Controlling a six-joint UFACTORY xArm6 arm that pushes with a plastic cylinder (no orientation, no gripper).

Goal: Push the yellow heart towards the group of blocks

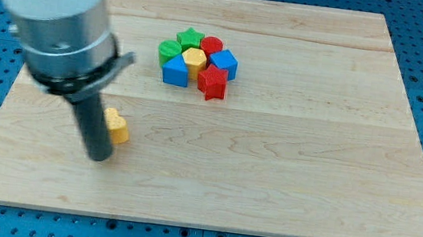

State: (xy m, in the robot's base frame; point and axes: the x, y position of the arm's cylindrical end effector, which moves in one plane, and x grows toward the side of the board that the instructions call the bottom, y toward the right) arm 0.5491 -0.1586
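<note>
1. My tip (99,156), the lower end of a straight dark rod, rests on the pale wooden counter (269,174); no claw shows.
2. The yellow plastic heart (117,126) touches the rod at its 2 o'clock.
3. The group of blocks (198,62), green, red, yellow and blue, lies well apart at the heart's 1 o'clock.

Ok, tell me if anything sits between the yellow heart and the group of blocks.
Nothing visible does. The yellow heart lies by my tip, on its right in the view, and only bare board separates it from the group of blocks toward the view's upper right.
</note>
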